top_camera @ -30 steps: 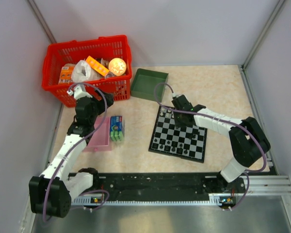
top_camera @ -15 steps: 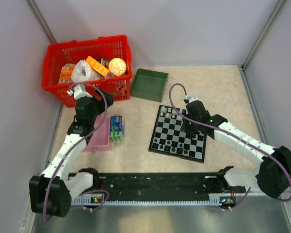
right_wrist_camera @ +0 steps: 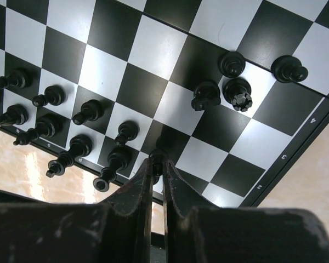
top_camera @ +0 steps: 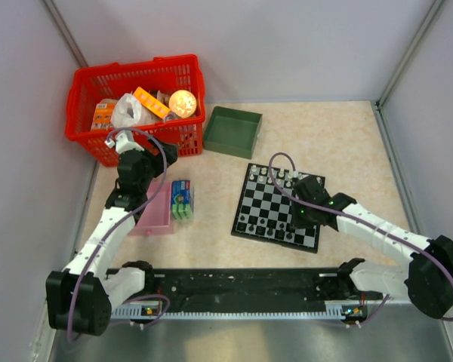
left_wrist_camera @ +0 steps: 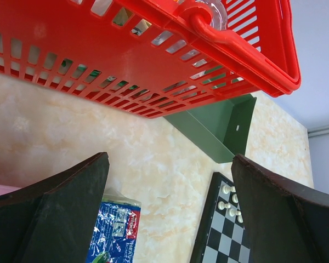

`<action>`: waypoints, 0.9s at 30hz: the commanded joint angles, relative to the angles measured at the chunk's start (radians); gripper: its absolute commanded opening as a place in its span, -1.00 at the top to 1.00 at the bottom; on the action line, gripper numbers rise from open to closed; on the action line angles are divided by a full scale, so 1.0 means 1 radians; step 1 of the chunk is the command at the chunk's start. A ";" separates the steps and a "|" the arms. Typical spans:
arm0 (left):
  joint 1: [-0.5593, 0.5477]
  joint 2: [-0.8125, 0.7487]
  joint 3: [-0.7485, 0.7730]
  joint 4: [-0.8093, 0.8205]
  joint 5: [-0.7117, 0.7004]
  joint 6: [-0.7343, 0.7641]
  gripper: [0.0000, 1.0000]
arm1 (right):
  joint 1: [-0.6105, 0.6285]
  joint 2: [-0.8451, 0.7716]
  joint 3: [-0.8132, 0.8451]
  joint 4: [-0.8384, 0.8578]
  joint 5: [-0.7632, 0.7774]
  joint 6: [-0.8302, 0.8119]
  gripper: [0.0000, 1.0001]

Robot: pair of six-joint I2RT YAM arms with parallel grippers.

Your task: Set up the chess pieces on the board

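Right gripper (top_camera: 296, 222) hangs over the board's (top_camera: 260, 202) lower-right chess pieces (top_camera: 289, 235), centre frame; left gripper (top_camera: 123, 148) by the red basket (top_camera: 83, 105), upper left.

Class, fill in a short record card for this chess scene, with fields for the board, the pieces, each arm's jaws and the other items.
Board: chessboard, flat on the table
Black pieces: most ranked along one edge, a few loose further in
White pieces: along the far edge
Right jaws: shut on a black piece, over the chessboard
Left jaws: open, empty, near the red basket
Others: green tray, pink tray
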 commanded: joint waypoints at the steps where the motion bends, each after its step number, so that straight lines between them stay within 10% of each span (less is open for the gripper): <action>1: 0.004 -0.013 -0.010 0.055 0.006 -0.001 -0.97 | 0.018 -0.004 -0.002 0.026 0.004 0.020 0.87; 27: 0.004 -0.005 -0.008 0.057 0.004 -0.001 -0.97 | 0.028 0.024 -0.028 0.060 0.040 0.025 0.85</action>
